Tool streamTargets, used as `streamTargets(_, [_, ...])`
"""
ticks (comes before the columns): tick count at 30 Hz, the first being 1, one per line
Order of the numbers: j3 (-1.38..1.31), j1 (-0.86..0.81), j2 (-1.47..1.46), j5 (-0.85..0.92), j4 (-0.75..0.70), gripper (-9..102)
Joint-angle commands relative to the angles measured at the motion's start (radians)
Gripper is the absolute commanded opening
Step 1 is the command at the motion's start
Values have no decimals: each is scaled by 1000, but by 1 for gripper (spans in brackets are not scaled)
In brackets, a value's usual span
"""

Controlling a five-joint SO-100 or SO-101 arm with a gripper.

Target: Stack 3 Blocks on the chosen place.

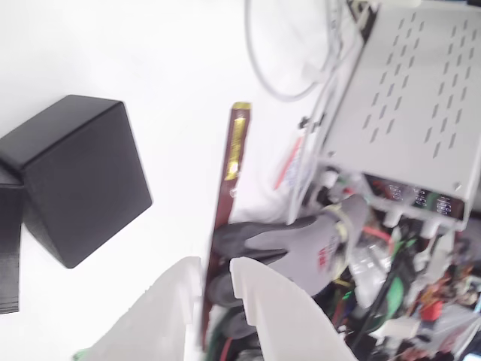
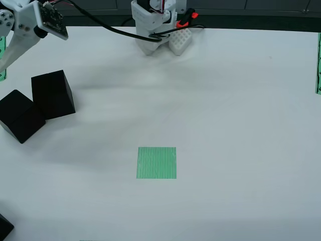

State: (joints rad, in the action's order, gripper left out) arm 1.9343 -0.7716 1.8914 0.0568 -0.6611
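In the view that rides on the gripper, the two white fingers rise from the bottom edge with a clear gap between them, so the gripper is open and holds nothing. Through that gap and just behind the fingers lies a grey work glove with dark fingertips, against a thin dark red strip that runs up the middle of the frame. To the right of the strip sits a grey perforated metal box with wires and connectors below it, and a pale cable loops across the upper middle.

At the left of this view a black block stands on the white table, well apart from the fingers, and a second black block shows at the left edge, touching the first.

In the view from above, the arm reaches into the upper left corner, its base at the top centre. Below the arm, at the left, the two blocks stand touching each other: one nearer the centre, the other at its lower left, turned at an angle. A dark corner of a third thing shows at the bottom left edge; what it is cannot be told. The green-and-white striped square lies bare at the lower centre of the table, well apart from the blocks. A green striped band runs along the right edge.
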Motion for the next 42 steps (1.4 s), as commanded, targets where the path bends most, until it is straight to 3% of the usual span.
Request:
streamTargets(1, [35,26,78,69,123,0])
streamTargets(6, [170,49,94,187,380,0])
streamTargets(12, [350,98,94,494,690,0])
streamTargets(21, [485,156,61,761,854,0])
streamTargets(42, [380,196,55,758,583,0])
